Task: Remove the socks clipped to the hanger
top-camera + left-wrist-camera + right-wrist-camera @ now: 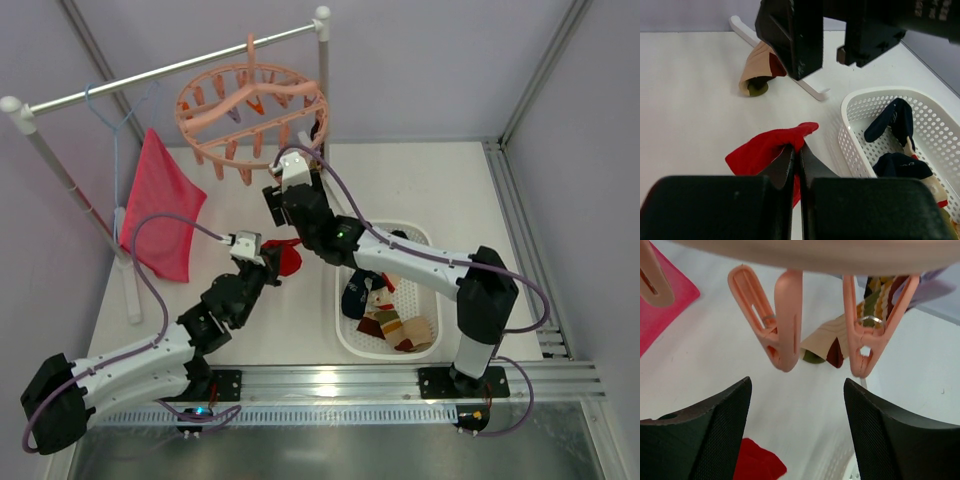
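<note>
The salmon-pink ring hanger hangs from the rail at the back. My right gripper is open and empty just below its pegs. It is level with two empty pegs but touches neither. A brown-tan striped sock hangs clipped behind them and also shows in the left wrist view. My left gripper is shut on a red sock, held well above the table left of the basket; both show from above.
A white perforated basket at the right holds navy and patterned socks. A large pink-red cloth and a thin light-blue wire hanger hang at the left. The rack's white foot lies on the table.
</note>
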You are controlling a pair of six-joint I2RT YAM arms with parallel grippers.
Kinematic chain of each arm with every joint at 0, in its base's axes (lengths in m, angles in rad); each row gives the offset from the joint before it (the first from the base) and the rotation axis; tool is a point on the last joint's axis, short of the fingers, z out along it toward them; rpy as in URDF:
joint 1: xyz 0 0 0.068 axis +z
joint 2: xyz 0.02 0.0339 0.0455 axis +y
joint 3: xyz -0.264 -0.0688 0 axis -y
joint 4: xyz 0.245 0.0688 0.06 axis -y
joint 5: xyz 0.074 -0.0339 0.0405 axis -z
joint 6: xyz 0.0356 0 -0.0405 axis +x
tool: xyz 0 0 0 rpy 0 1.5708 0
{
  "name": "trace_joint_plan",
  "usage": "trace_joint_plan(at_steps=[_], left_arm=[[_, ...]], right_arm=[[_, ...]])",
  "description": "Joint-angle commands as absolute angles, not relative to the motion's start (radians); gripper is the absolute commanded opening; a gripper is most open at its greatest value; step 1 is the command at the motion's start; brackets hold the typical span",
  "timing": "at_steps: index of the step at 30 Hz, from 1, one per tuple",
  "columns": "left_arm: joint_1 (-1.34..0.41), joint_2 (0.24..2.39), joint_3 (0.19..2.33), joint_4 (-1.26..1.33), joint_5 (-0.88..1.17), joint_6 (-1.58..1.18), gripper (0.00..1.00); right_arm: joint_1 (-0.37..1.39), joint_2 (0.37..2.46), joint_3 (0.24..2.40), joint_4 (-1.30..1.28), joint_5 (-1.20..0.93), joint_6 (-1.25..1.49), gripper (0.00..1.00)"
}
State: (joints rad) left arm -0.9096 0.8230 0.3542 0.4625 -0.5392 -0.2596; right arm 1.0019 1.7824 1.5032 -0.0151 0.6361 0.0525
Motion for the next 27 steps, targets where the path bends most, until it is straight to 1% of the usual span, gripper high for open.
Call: trace_joint_plan(at_steps=[1,5,9,13,14,15,17,21,23,27], left_arm=[[-0.914,0.821,0.356,0.506,-0.558,-0.25,0.01],[-0.913,0.792,0.36,0.491,-0.543,-0.235,0.0],[-0.913,0.764,0.374,0.457,-0.482,-0.212,0.0],[-0.913,0.778,0.416,0.426,-0.303,-0.202,0.0],[-0.913,0.784,0.425,0.417,-0.214,-0.204,0.0],[-0.913,0.81,0.434,0.416,-0.175,-0.206,0.01],[-0.913,0.84,0.468,0.408,-0.088,-0.212,0.0],[-0.917,0.922,0.541,0.393,0.027,-0.229,0.01],[-0.949,0.96,0.593,0.391,0.052,-0.232,0.0],[-1.074,1.041,0.716,0.339,0.023,-0.175,0.0]], right_arm=[[1.002,1.677,1.433,0.041,0.692,0.084,0.75],[0.968,1.629,1.319,0.035,0.709,0.144,0.77],[0.899,1.54,1.134,0.043,0.692,0.216,0.78],[0.783,1.393,0.956,0.081,0.577,0.273,0.8],[0.752,1.318,0.921,0.093,0.536,0.279,0.83],[0.705,1.286,0.855,0.115,0.517,0.284,0.85],[0.658,1.179,0.803,0.124,0.496,0.287,0.9],[0.552,1.011,0.68,0.127,0.427,0.299,0.95],[0.493,0.944,0.643,0.135,0.388,0.308,0.99],[0.396,0.774,0.543,0.155,0.279,0.333,1.0]])
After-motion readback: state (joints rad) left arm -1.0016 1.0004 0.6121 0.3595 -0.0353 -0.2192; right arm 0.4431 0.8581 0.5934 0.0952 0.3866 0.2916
